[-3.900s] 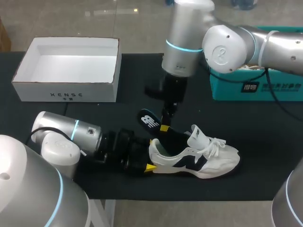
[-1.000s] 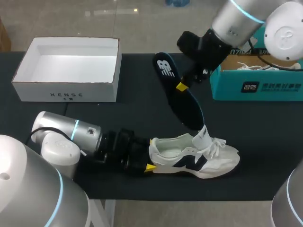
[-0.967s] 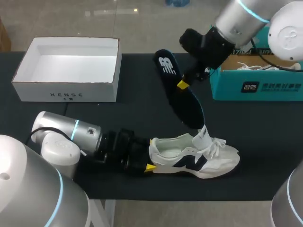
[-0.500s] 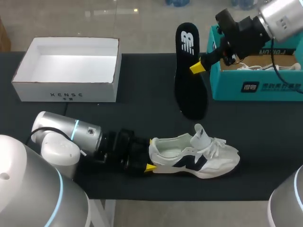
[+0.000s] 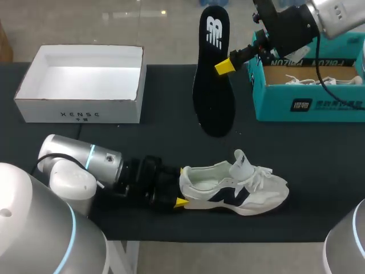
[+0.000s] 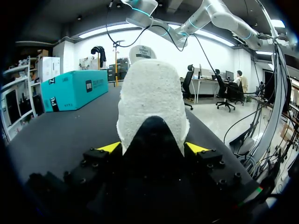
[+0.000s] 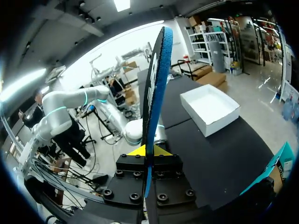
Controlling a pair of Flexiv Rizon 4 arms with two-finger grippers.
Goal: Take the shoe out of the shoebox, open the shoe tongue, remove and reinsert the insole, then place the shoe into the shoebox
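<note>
Reinserting wants the right gripper (image 5: 227, 64), clenched on the insole (image 5: 213, 97) held upright in the air, to lower its toe end squarely into the shoe (image 5: 245, 188) on the table (image 5: 114, 142), heel clamped by the left gripper (image 5: 181, 186).

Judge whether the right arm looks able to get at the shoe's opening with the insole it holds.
Probably yes. The right gripper holds the insole raised, apart from the shoe, whose opening faces up; the left gripper clamps only the heel, and nothing lies between.
</note>
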